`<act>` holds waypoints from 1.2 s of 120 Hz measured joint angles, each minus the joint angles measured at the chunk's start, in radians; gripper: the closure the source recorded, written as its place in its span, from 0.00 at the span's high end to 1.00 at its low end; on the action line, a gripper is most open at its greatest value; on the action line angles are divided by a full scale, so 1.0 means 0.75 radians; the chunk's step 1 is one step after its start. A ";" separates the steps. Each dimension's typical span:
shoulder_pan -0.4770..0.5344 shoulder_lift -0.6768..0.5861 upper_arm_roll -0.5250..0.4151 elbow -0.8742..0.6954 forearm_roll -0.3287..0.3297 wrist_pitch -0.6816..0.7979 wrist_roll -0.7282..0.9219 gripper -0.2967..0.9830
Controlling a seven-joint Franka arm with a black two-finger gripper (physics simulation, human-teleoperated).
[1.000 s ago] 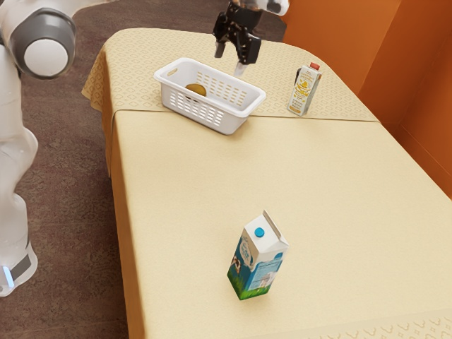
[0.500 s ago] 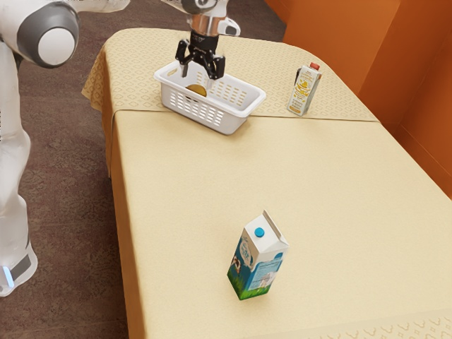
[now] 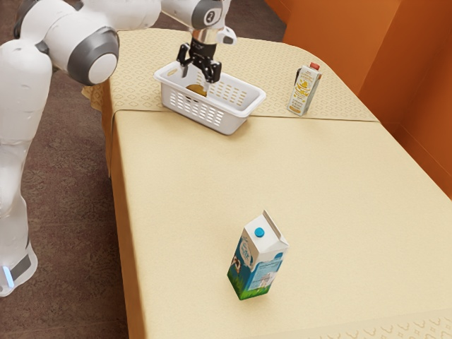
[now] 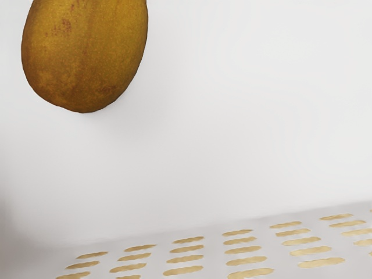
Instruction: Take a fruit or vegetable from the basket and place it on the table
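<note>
Turned slightly since the last frame, the gripper hangs open and empty over the basket, the fruit just below its fingertips.

From where I'm standing, the basket looks like smooth wht. plastic w/ a soft sheen. Fruit has fairly smooth, finely speckled skin, low gloss. Tablecloth = matt woven fabric, w/ raised-look patterning on pt. of it. Milk carton & juice carton look like smooth coated paper, their caps plastic. Arm has a smooth, glossy wht. shell, prob. plastic or painted metal; gripper is shiny blk. Floor looks matt, rough, carpet-like.
</note>
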 joint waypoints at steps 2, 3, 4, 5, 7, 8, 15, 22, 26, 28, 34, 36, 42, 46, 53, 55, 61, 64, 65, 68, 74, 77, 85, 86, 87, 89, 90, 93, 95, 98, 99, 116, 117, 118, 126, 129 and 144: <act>0.007 0.018 0.000 0.022 -0.004 -0.003 0.009 0.77; 0.011 0.026 0.000 0.033 -0.005 -0.005 0.013 0.77; 0.014 0.034 0.000 0.043 -0.007 -0.007 0.018 0.77; 0.018 0.042 0.000 0.055 -0.009 -0.009 0.022 0.77; 0.030 0.061 0.000 0.077 -0.019 -0.013 0.032 0.77; 0.037 0.070 0.000 0.086 -0.026 -0.015 0.037 0.77; 0.087 0.122 -0.001 0.139 -0.083 -0.026 0.076 0.77; 0.124 0.155 -0.001 0.159 -0.130 -0.033 0.111 0.77; 0.136 0.180 -0.001 0.173 -0.152 -0.036 0.130 0.77; 0.143 0.191 -0.002 0.181 -0.162 -0.037 0.139 0.77; 0.158 0.225 -0.003 0.215 -0.193 -0.040 0.168 0.77; 0.163 0.237 -0.003 0.229 -0.203 -0.041 0.178 0.77; 0.183 0.266 -0.008 0.261 -0.231 -0.044 0.207 0.77; 0.193 0.276 -0.009 0.271 -0.245 -0.046 0.226 0.77; 0.205 0.295 -0.009 0.279 -0.263 -0.048 0.257 0.77; 0.208 0.301 -0.009 0.281 -0.266 -0.049 0.265 0.77; 0.214 0.323 -0.008 0.285 -0.280 -0.049 0.292 0.77; 0.220 0.337 -0.007 0.289 -0.290 -0.049 0.305 0.77; 0.222 0.341 -0.007 0.293 -0.293 -0.049 0.310 0.77; 0.228 0.353 -0.006 0.303 -0.302 -0.049 0.324 0.77; 0.240 0.370 -0.005 0.323 -0.316 -0.050 0.352 0.77; 0.244 0.377 -0.004 0.337 -0.321 -0.050 0.365 0.77; 0.249 0.388 -0.003 0.362 -0.331 -0.052 0.398 0.77; 0.249 0.389 -0.003 0.365 -0.331 -0.052 0.403 0.77; 0.251 0.389 -0.002 0.370 -0.332 -0.052 0.407 0.77; 0.253 0.390 -0.002 0.377 -0.334 -0.053 0.415 0.77; 0.254 0.390 -0.002 0.380 -0.334 -0.053 0.420 0.77; 0.258 0.392 -0.001 0.386 -0.336 -0.054 0.432 0.77; 0.260 0.396 -0.002 0.388 -0.338 -0.054 0.439 0.77; 0.262 0.402 -0.002 0.391 -0.340 -0.055 0.451 0.77; 0.262 0.405 -0.002 0.392 -0.341 -0.055 0.454 0.77; 0.280 0.432 -0.002 0.397 -0.352 -0.054 0.514 0.77; 0.281 0.434 -0.002 0.397 -0.354 -0.054 0.517 0.77; 0.281 0.436 -0.002 0.398 -0.356 -0.054 0.521 0.77; 0.290 0.453 -0.001 0.398 -0.374 -0.052 0.547 0.77; 0.293 0.457 -0.001 0.398 -0.383 -0.051 0.556 0.77; 0.316 0.470 -0.002 0.398 -0.435 -0.048 0.602 0.77</act>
